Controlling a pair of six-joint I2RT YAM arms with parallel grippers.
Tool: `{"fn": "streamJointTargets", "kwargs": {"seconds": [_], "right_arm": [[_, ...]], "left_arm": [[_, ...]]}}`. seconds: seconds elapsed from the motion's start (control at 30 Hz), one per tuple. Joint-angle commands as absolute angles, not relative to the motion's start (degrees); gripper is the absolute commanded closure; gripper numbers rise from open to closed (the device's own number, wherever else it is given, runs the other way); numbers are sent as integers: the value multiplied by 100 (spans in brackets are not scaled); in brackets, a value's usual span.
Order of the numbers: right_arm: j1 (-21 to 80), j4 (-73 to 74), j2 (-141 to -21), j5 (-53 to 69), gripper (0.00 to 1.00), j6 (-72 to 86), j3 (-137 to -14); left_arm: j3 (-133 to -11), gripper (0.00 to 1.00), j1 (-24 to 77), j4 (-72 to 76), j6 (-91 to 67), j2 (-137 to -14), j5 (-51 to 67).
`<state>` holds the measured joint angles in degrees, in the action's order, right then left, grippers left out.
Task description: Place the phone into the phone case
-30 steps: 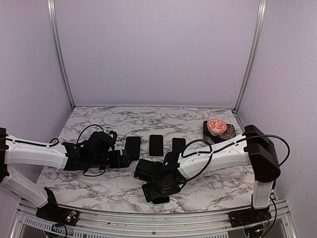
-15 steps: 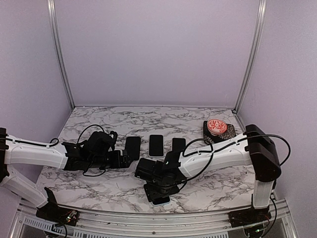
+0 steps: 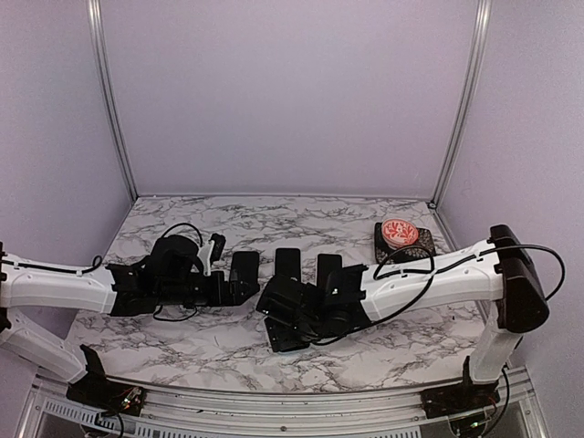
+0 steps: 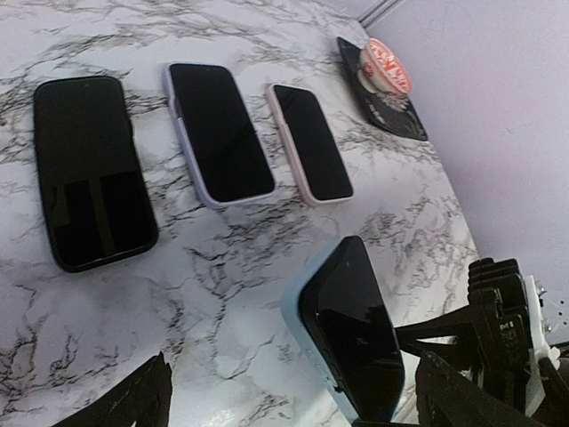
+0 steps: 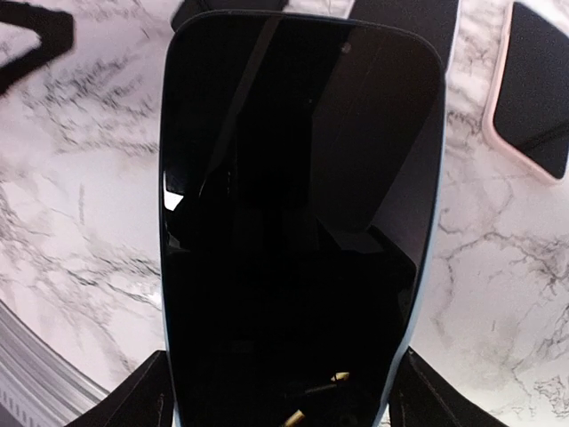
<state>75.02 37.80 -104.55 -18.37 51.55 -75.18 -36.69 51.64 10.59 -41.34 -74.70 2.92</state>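
Observation:
A black phone (image 5: 298, 222) sits in a light blue case (image 5: 430, 240) and fills the right wrist view. My right gripper (image 5: 284, 396) is shut on its lower end and holds it tilted above the marble table. The cased phone also shows in the left wrist view (image 4: 351, 329), and in the top view (image 3: 292, 333) under the right gripper (image 3: 290, 319). My left gripper (image 4: 293, 405) is open and empty, just left of the held phone; in the top view the left gripper (image 3: 235, 287) is beside a black phone.
Three more phones lie in a row on the table: a black one (image 4: 89, 169), one in a lavender case (image 4: 220, 132), one in a pink case (image 4: 311, 140). A dark stand with a red-and-white disc (image 3: 400, 235) sits at the back right.
My right gripper has carried the cased phone from the near table edge up and away, toward the row of phones. My left arm has shifted slightly right and forward.

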Motion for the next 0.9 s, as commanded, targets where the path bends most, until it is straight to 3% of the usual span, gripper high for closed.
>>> {"fn": "streamJointTargets", "kwargs": {"seconds": [0.0, 0.2, 0.3, 0.37, 0.43, 0.47, 0.53, 0.67, 0.73, 0.87], "right_arm": [[7681, 2666, -9845, -2890, 59, 4777, -7566], [7905, 1861, -9649, -3373, 58, 4083, -7605], [7985, 1596, -9657, -3401, 58, 3835, -7655], [8010, 1617, -9676, -3436, 59, 3800, -7697], [8022, 1582, -9642, -3461, 59, 3781, -7680], [8024, 1546, -9611, -3474, 59, 3767, -7651], [8024, 1449, -9539, -3488, 59, 3738, -7566], [8026, 1309, -9394, -3515, 58, 3707, -7370], [8024, 1282, -9277, -3453, 51, 3654, -7266], [8024, 1289, -8800, -3322, 10, 3230, -6893]], "left_arm": [[-3510, 3, 5142, 2197, -4258, -7252, 1244], [-3462, 2, 5146, 2480, -4383, -7115, 1193], [-3527, 10, 5143, 2498, -4370, -7138, 1221], [-3542, 26, 5146, 2536, -4339, -7127, 1247], [-3525, 54, 5142, 2572, -4313, -7083, 1228], [-3506, 73, 5142, 2586, -4296, -7051, 1230], [-3480, 96, 5143, 2597, -4266, -7005, 1227], [-3467, 100, 5146, 2606, -4169, -6927, 1272], [-3472, 100, 5155, 2601, -4070, -6890, 1317], [-3542, 100, 5156, 2601, -3556, -6711, 1617]]}}
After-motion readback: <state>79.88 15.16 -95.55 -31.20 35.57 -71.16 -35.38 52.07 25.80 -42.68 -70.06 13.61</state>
